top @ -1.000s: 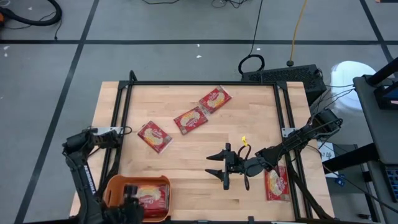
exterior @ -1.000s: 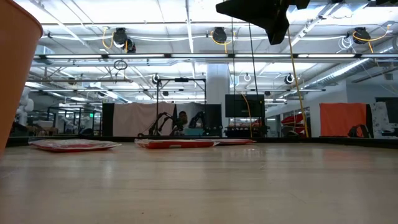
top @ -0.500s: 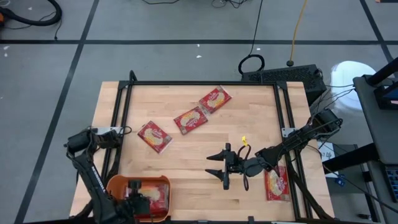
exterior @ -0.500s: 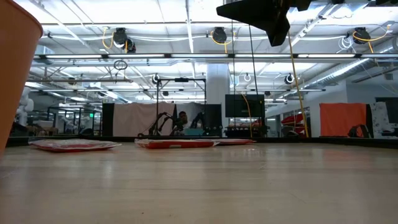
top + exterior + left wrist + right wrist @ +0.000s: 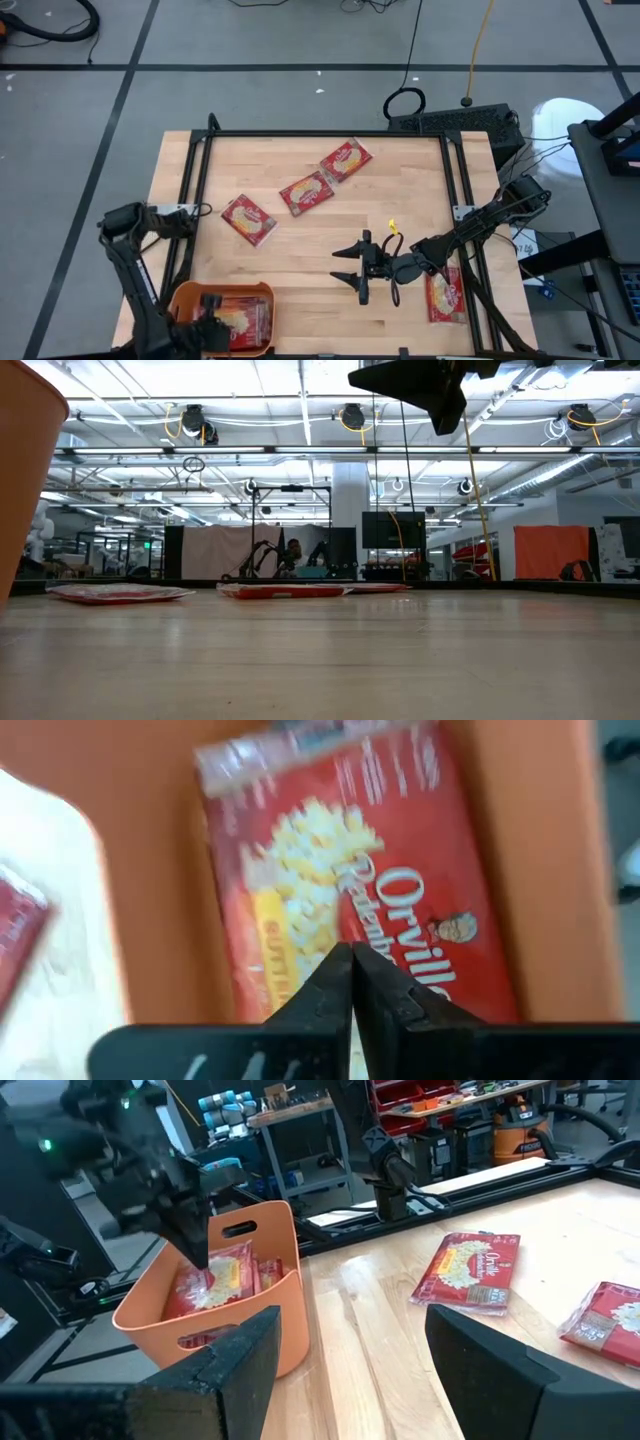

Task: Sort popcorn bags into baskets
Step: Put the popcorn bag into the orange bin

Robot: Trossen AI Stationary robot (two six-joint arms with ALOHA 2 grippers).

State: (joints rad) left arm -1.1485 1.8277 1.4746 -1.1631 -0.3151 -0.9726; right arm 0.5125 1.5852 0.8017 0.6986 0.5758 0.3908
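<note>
My left end effector (image 5: 350, 970) hangs pinched fully closed and empty over the orange plastic tub (image 5: 185, 297), flat red popcorn packets (image 5: 350, 870) directly beneath it.

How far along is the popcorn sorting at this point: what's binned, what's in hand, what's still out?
Done: several popcorn bags already lie in the orange basket. In hand: nothing visibly; the left gripper is shut empty above the basket, and the right gripper waits open mid-table. Left: four bags on the table, at, and by the right arm.
</note>
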